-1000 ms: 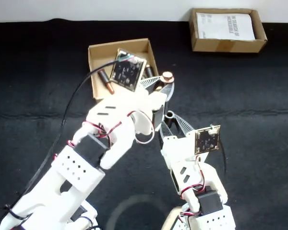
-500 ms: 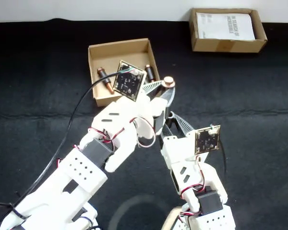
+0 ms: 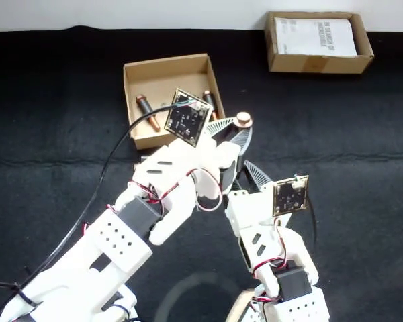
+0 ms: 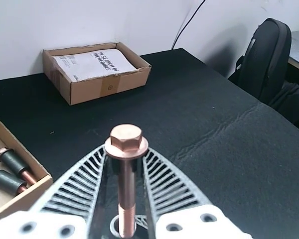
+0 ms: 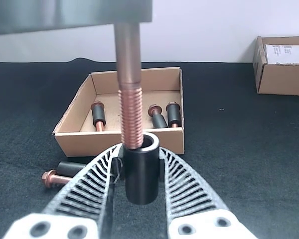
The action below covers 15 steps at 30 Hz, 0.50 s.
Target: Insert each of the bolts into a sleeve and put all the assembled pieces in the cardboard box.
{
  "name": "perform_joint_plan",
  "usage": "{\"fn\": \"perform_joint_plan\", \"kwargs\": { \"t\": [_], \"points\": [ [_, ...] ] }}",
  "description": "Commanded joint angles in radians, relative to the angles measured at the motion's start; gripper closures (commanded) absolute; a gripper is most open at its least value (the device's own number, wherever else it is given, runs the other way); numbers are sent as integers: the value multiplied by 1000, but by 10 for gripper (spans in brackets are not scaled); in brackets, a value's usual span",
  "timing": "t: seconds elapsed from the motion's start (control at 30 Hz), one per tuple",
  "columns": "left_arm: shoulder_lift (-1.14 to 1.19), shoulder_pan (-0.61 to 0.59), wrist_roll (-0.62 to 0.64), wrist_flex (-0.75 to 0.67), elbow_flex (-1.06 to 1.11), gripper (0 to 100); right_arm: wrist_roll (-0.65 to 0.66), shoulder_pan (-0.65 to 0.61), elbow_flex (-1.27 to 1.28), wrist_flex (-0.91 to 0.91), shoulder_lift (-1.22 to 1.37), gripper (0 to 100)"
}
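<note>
My left gripper [image 4: 126,152] is shut on a copper bolt [image 4: 125,164], held upright with its hexagonal head [image 3: 243,121] on top. Right below it, my right gripper [image 5: 140,150] is shut on a black sleeve [image 5: 141,174]. The bolt's threaded tip [image 5: 131,119] sits at the sleeve's mouth, not yet in it. In the high view both grippers meet in front of the near right corner of the open cardboard box [image 3: 136,72]. That box [image 5: 77,141] holds three assembled pieces [image 5: 98,115].
A loose bolt [image 5: 52,177] and a loose sleeve [image 5: 70,168] lie on the black table in front of the box. A second cardboard box [image 3: 318,62] with a printed sheet stands at the far right. A dark backpack [image 4: 266,55] sits beyond the table.
My left arm has carried the bolt away from the box's edge, toward the near right, bringing it over the sleeve. The right arm has stayed still.
</note>
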Motion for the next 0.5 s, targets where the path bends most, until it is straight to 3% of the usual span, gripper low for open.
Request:
{"fn": "perform_joint_plan", "kwargs": {
  "t": [0.0, 0.47],
  "points": [
    [31, 4, 2, -29, -10, 992, -8, 1, 116, -19, -4, 991],
    [76, 2, -6, -80, 56, 992, -8, 1, 116, -19, -4, 991]
  ]
}}
